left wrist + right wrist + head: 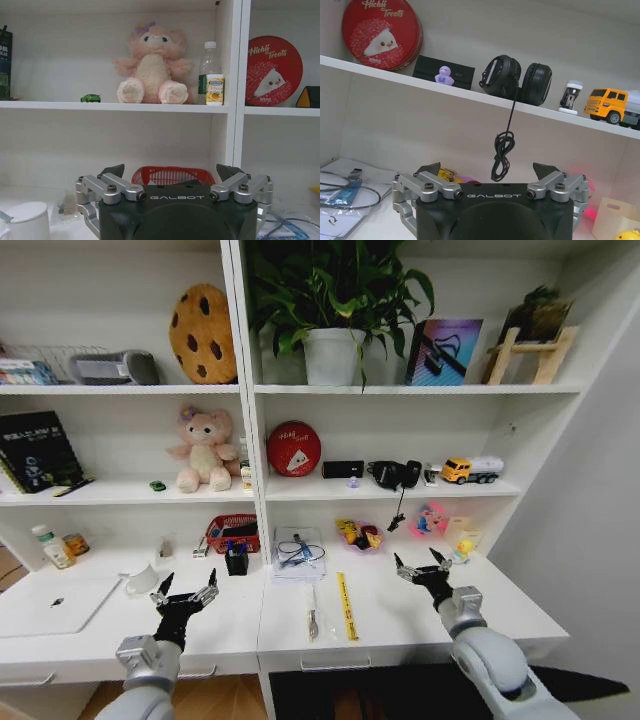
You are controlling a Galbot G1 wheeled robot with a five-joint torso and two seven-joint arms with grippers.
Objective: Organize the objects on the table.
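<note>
Head view, desk L→R: silver laptop flat at far left of white desk; white mug just right of it; red basket w/ dark items inside, contents unclear; black pen cup in front of basket; clear plastic bag holding cable; wrapped utensil and yellow ruler lying near front edge.
Left gripper: raised over desk, right of mug, fingers spread, nothing held.
Right gripper: over right part of desk, fingers spread, nothing held.
Left wrist view adds: green toy car on shelf left of pink teddy; bottle and small can right of teddy.
Right wrist view adds: headphones on shelf, cord hanging down; orange truck further along.
</note>
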